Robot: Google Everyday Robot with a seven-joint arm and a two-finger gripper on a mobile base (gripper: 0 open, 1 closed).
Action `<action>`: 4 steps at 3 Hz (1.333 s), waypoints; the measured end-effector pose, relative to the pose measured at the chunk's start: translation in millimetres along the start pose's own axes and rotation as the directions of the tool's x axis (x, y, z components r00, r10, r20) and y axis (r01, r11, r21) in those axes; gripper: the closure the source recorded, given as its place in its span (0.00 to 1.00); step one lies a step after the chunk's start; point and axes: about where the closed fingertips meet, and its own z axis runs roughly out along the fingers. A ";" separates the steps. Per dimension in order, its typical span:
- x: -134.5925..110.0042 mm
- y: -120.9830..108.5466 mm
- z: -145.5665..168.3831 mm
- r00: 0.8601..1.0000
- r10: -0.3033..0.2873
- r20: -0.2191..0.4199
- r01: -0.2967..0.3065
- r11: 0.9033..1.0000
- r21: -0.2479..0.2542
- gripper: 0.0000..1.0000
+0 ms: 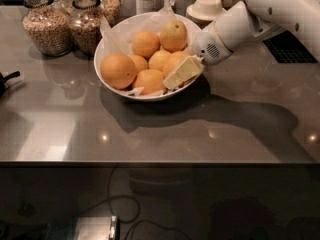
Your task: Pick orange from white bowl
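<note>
The white bowl [111, 43], lined with crinkled white paper, stands at the back middle of the grey counter and holds several oranges. A large deep-orange orange [118, 70] lies at its left side. A paler orange [173, 35] sits at the back. My gripper [176, 74] reaches in from the right on the white arm [260, 14]. It is down inside the bowl's right side, against the orange [171, 60] lying there. That orange is partly hidden by the cream gripper body.
Two glass jars of grains [47, 26] [86, 24] stand left of the bowl. A small white lidded cup [206, 6] is behind it on the right. A dark grate [290, 46] lies at far right. A black object [6, 81] pokes in at the left edge.
</note>
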 end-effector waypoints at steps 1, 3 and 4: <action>-0.1 0.2 -0.7 1.000 -0.001 -0.008 0.001 1.000 0.004 0.49; 5.9 3.2 -20.7 0.999 -0.031 0.040 0.027 0.996 0.088 0.96; 4.9 4.4 -29.6 0.994 -0.041 0.099 0.034 0.996 0.079 1.00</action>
